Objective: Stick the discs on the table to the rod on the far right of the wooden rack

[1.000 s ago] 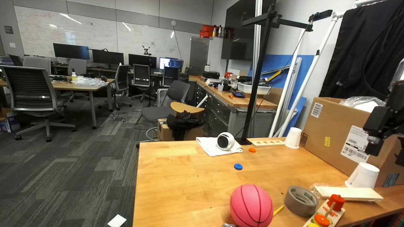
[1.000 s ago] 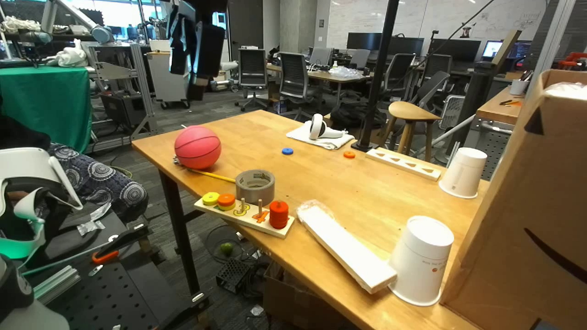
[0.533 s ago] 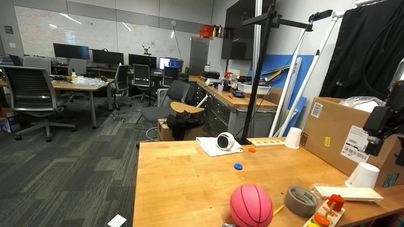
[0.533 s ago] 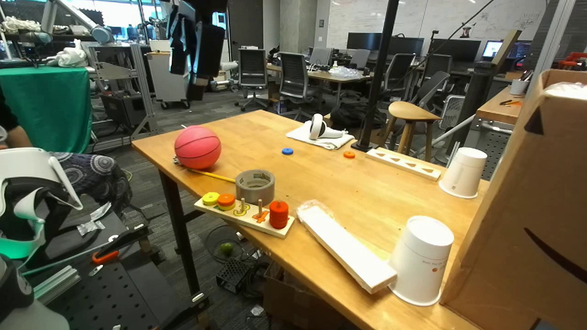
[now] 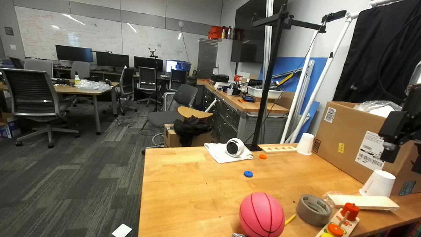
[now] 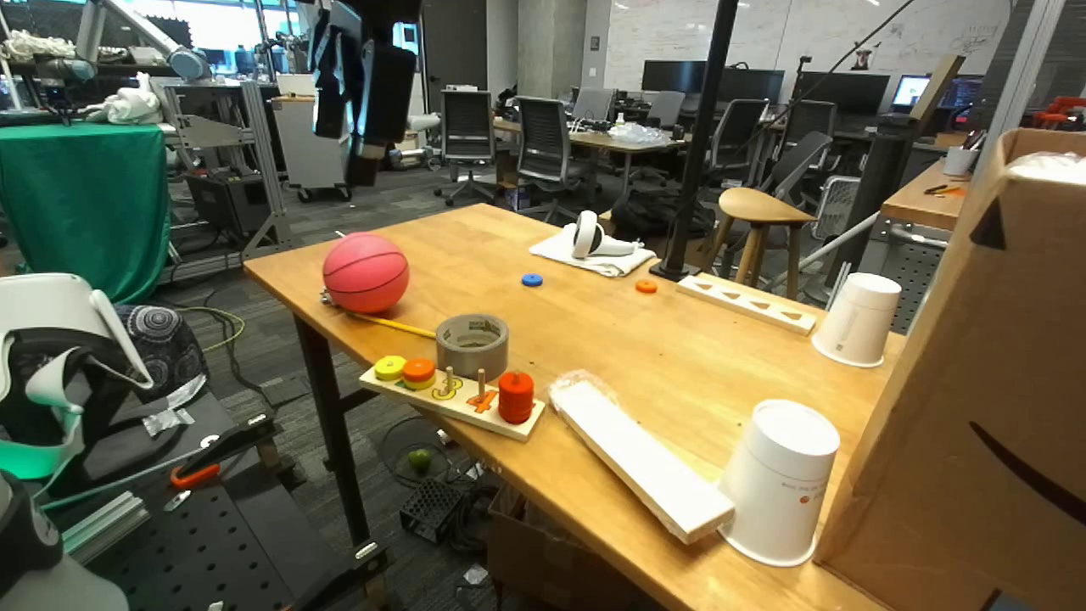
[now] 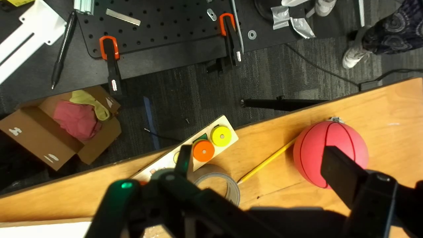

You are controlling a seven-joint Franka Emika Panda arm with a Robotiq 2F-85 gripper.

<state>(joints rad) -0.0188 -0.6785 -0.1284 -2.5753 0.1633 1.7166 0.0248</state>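
Overhead, a gripper (image 7: pixel 259 165) with its fingers (image 7: pixel 343 175) spread wide

Smooth light-brown wood forms the table (image 6: pixel 475 242); on it lie a flat blue disc (image 6: pixel 532 280), set in from the long edge by the white cloth (image 6: pixel 607 267), and a flat orange disc (image 6: pixel 646 287), nearer that edge, just beside the foot of the black stand (image 6: pixel 697 153). Along the opposite long edge sits the wooden rack (image 6: pixel 456 402) — a pale board with short pegs (image 6: pixel 481 380), a round red stack (image 6: pixel 516 397) at one end and a yellow piece (image 6: pixel 389 367) at the other; one corner appears to jut past the edge. High above that side, the fingers stand well apart and hold nothing. A wide sweep of wood lies open between tape roll (image 6: pixel 473 358) and discs. Squat and grey, the roll stands just inboard of the rack, and a yellow pencil (image 6: pixel 394 325) lies between it and the pink ball (image 6: pixel 366 273) near that edge's corner. Toward the other end, white cups (image 6: pixel 780 484), a wrapped block (image 6: pixel 640 458) and a tall cardboard box (image 6: pixel 959 365) take up the surface.
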